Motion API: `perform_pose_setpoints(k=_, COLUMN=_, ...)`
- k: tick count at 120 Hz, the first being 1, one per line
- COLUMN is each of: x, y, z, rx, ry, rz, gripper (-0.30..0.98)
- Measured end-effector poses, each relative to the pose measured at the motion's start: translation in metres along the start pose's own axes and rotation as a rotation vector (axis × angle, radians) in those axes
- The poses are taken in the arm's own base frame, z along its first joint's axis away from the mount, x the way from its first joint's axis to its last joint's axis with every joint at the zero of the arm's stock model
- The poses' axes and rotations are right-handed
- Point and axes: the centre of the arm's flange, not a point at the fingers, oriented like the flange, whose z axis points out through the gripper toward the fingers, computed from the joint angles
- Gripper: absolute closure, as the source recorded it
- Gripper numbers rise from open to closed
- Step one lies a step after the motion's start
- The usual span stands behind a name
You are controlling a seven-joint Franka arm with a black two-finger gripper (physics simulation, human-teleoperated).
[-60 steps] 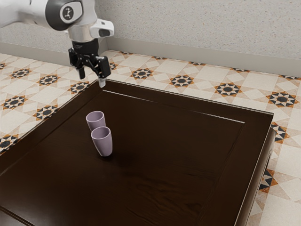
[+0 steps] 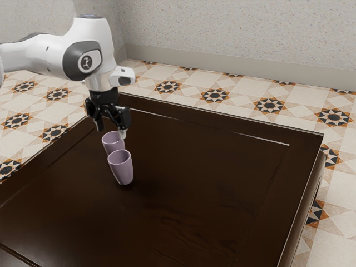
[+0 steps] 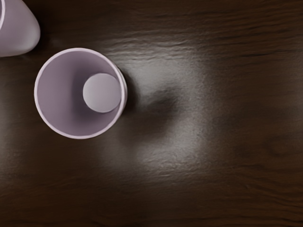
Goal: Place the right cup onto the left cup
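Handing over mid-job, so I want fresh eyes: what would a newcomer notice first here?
Two pale purple cups, the nearer one and the farther one in the exterior view, upright on the dark table. Then the open black gripper, hovering by the farther cup.

Room over the tabletop [image 2: 222, 183] at the exterior view's right, narrow gap between far cup [image 2: 112, 145] and near cup [image 2: 122, 171].

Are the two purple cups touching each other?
Apart. Looking down, the wrist view shows a strip of dark table between one cup and the other cup.
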Motion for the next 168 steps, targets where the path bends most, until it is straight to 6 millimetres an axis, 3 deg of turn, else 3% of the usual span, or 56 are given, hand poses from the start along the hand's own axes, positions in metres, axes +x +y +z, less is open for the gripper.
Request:
perform_pose_setpoints(k=17, x=0.002, y=0.0, z=0.032, rx=-0.017, ry=-0.002, rz=-0.009, gripper=0.14)
perform_pose_setpoints(k=42, x=0.023, y=0.007, z=0.077, rx=-0.024, ry=-0.009, rz=-0.004, gripper=0.27)
perform_pose_setpoints(k=98, x=0.06, y=-0.032, z=0.143, rx=-0.015, ry=0.005, rz=-0.059, gripper=0.37)
perform_pose_setpoints(k=115, x=0.064, y=-0.037, z=0.15, rx=-0.013, ry=0.008, rz=-0.063, gripper=0.43)
perform_pose_setpoints(k=146, x=0.066, y=-0.037, z=0.151, rx=-0.014, ry=0.02, rz=-0.062, gripper=0.68)
perform_pose_setpoints(k=168, x=0.066, y=-0.037, z=0.15, rx=-0.014, ry=0.028, rz=-0.062, gripper=0.75)
